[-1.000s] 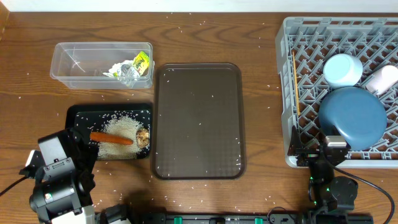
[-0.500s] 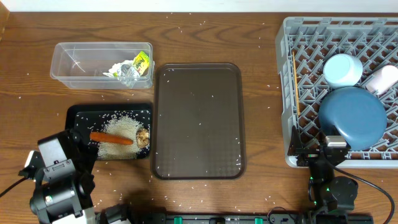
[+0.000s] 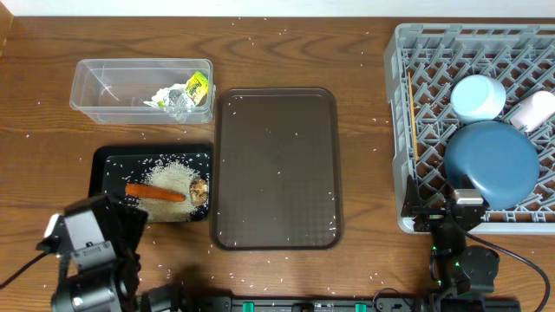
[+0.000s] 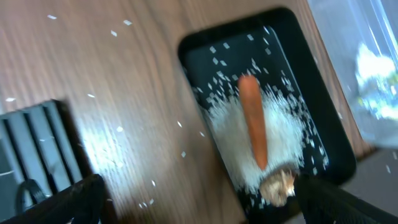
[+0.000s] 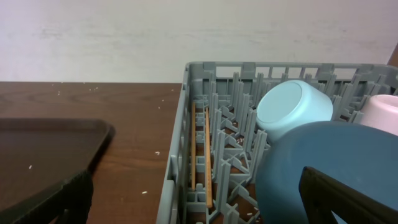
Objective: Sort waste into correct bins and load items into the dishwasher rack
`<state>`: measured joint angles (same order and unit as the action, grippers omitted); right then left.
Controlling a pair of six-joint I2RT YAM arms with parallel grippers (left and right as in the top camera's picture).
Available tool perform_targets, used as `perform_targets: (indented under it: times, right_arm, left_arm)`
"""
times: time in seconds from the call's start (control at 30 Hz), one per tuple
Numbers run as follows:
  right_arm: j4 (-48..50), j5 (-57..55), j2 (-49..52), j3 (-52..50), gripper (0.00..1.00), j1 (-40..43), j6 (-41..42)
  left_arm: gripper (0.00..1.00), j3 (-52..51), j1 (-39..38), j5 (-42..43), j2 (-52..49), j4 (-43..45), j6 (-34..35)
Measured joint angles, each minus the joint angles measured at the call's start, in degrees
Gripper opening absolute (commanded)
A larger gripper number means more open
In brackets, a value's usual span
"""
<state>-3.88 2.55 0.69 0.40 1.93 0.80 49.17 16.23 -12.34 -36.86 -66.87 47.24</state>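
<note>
Wood table (image 3: 364,52): L tool (image 4: 205,202), R tool (image 5: 199,199) wide open, empty.

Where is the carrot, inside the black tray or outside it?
Inside. The carrot lies on the rice, within the rim of the black tray.

Carrot (image 3: 154,192) lies in the tray (image 3: 108,165), before the tub (image 3: 104,91).

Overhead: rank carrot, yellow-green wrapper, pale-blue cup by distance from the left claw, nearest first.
1. carrot, in the black tray, beside the left claw.
2. yellow-green wrapper, in the clear tub, farther back.
3. pale-blue cup, grey rack, far right.
</note>
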Motion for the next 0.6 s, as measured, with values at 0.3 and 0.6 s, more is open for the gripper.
perform_targets:
  times: [0.3,0.6]
  right_arm:
    - [0.0,0.0,0.0,0.0,0.99,0.0,0.0]
    - [0.0,-0.02,0.0,0.0,0.99,0.0,0.0]
  left_arm:
    - [0.98,-3.13,-10.16,2.08,7.08,4.24,-1.6]
    - [0.98,-11.63,-17.62,12.09,12.83,31.3,-21.49]
